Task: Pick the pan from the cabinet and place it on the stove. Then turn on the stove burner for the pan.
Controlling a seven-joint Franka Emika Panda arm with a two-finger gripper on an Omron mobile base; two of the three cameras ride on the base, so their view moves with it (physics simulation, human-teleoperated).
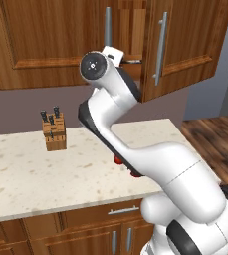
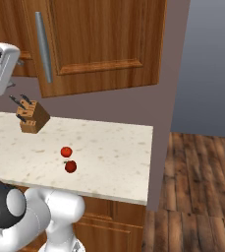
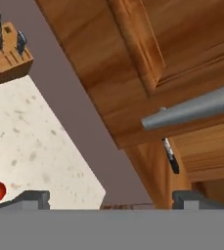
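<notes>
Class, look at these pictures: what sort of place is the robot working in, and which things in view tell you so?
Most likely a home kitchen. A speckled stone counter runs over low drawer cabinets, a wooden knife block stands on it near two red fruits, and a reddish-brown wall cabinet hangs above with a door ajar.

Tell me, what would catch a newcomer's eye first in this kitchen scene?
Probably the big white robot arm rising over the speckled counter, its open gripper raised to the reddish-brown wall cabinet, whose right door stands ajar. In the hand view a thin black pan handle peeks out behind the grey door bar. On the counter sit a wooden knife block and two small red fruits.
</notes>
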